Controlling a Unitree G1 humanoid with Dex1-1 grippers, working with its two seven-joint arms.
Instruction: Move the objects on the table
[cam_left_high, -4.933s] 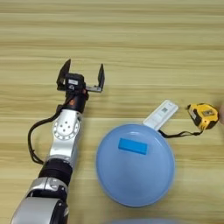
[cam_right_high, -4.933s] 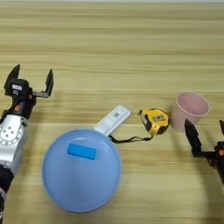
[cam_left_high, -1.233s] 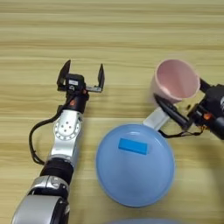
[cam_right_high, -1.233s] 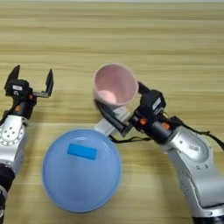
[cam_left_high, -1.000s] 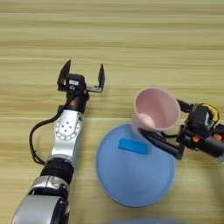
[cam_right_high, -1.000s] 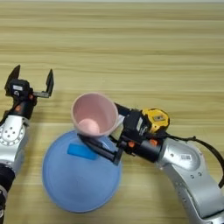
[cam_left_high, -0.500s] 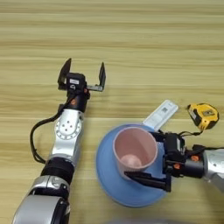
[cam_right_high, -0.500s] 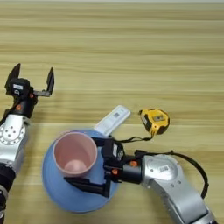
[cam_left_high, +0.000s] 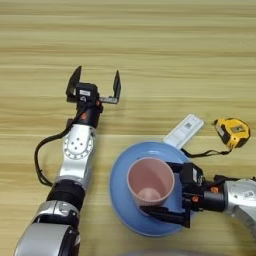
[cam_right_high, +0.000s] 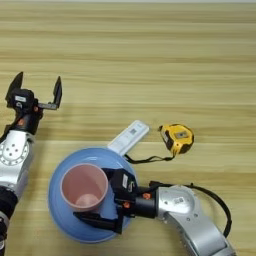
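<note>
Down comes the pink cup (cam_left_high: 150, 181), from beside the tape measure (cam_left_high: 232, 132) onto the blue plate (cam_left_high: 120, 192), my right gripper (cam_left_high: 172, 192) clamped on its wall. Release remains. White bar (cam_left_high: 183, 130) touches the plate rim. My left gripper (cam_left_high: 95, 86) hovers open over the wood-grain table (cam_left_high: 150, 45).
</note>
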